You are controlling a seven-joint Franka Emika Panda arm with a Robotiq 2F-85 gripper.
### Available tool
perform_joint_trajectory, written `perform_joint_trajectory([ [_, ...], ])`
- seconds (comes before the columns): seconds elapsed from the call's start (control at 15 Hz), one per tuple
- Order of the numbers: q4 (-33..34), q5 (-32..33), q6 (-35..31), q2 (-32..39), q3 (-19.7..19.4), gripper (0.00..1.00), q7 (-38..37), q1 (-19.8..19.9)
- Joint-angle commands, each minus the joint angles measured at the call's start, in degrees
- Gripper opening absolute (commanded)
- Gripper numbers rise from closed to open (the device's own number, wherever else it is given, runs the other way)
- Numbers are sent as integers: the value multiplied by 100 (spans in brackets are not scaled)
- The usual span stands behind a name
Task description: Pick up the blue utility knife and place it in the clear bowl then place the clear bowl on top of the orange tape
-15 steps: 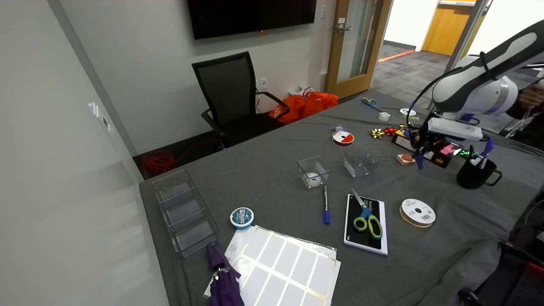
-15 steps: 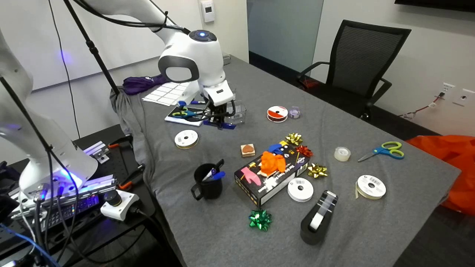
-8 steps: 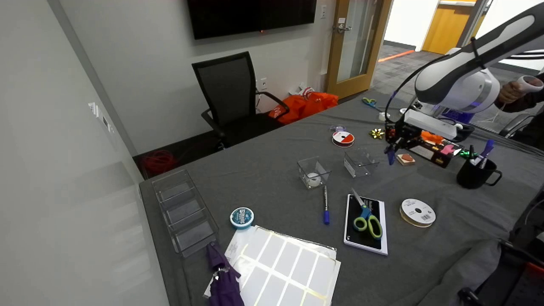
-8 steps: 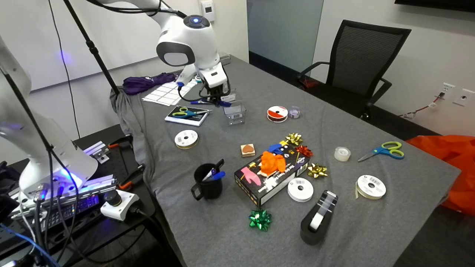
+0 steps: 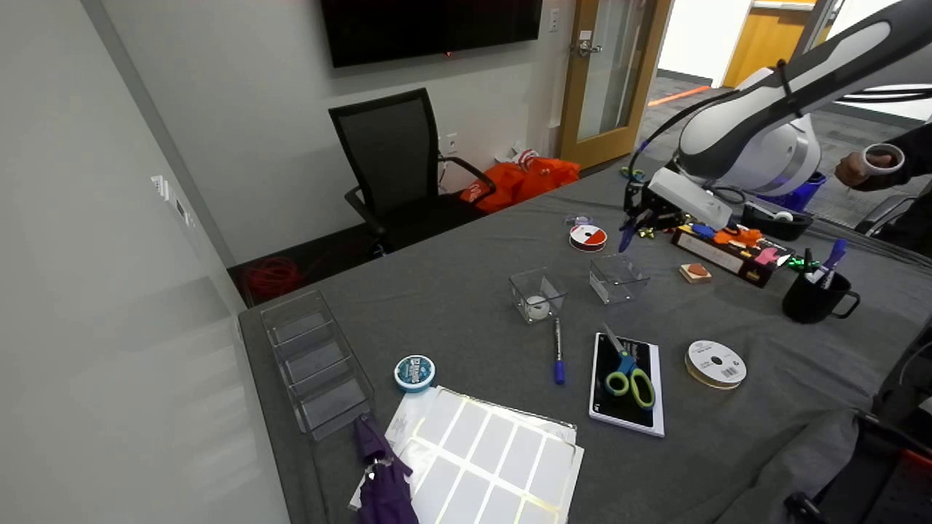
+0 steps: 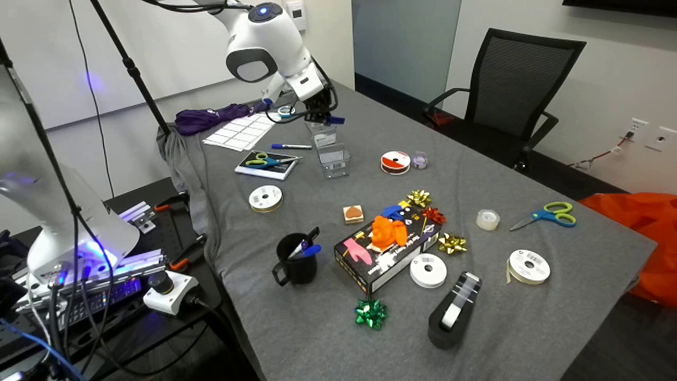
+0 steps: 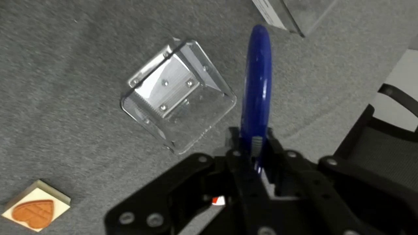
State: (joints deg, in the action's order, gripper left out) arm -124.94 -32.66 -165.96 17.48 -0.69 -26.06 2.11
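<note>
—Holding the blue utility knife (image 7: 257, 81) aloft?
—Yes, pinched in the gripper (image 7: 252, 142), closed to the handle's width, pointing to twelve o'clock in the wrist view.
—And around it?
—Find the square clear bowl (image 7: 192, 104) at nine o'clock, a second clear container (image 7: 289, 16) at one and a heart-faced block (image 7: 36, 209) at eight.
—Seeing the orange tape (image 6: 395, 161)?
—Lying on the table (image 6: 460, 174) at three o'clock from the bowl in an exterior view.

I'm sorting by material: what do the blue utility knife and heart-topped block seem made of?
Blue utility knife: probably plastic, glossy, from the bright highlight along its smooth side. Heart-topped block: likely wood, matte, from its pale, shineless faces; its dull orange heart may be rubber.
</note>
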Motion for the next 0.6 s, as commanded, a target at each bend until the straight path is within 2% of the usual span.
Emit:
perform_joint_trajectory([
  [0.0,198,502,-887,493,-376,4,-423,-279],
  [0.27,298,1129,-1581,1109,-1356,4,-1029,-935],
  [0.4,388,1103,-1754,1397,-1586,4,-1140,-1100],
  [0.53,412,1006,-1794,1562,-1512,4,-1133,-1064],
])
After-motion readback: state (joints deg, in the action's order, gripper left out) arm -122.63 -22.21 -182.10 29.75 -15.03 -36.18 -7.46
